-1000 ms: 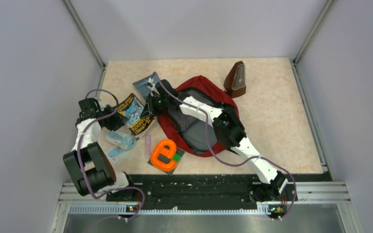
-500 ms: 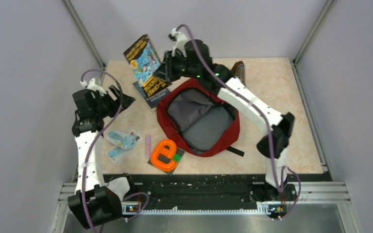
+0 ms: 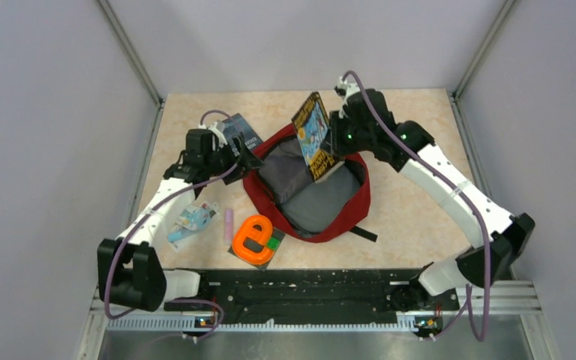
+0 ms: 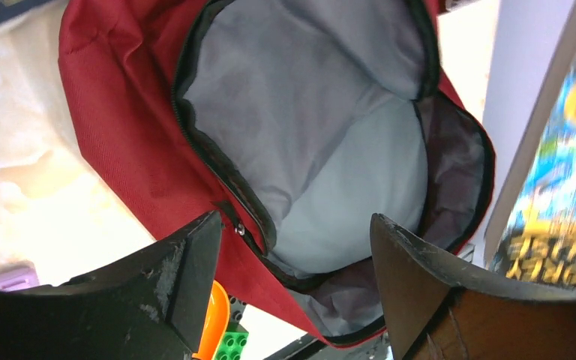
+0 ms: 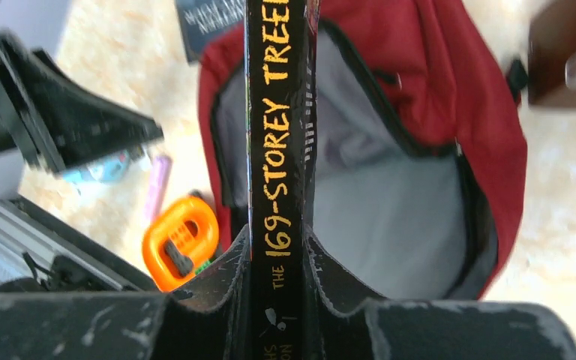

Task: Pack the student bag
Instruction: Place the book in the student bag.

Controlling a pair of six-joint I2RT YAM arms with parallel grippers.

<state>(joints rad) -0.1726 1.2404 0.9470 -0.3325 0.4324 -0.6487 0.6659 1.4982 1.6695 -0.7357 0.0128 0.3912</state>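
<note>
Student bag (image 3: 341, 223) lay unzipped, only grey lining showing inside. Right claw (image 3: 331, 141) clamped a book (image 3: 313, 133) above its opening; left claw (image 3: 246, 155) gaped beside the rim.

Left hand (image 4: 294, 221) agape; right hand (image 5: 276, 238) clamped

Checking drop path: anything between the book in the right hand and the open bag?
Nothing visible does. The book hangs over the open bag, which looks empty inside. The left hand sits open at the rim on the bag's left side, beside the path, not in it.
</note>
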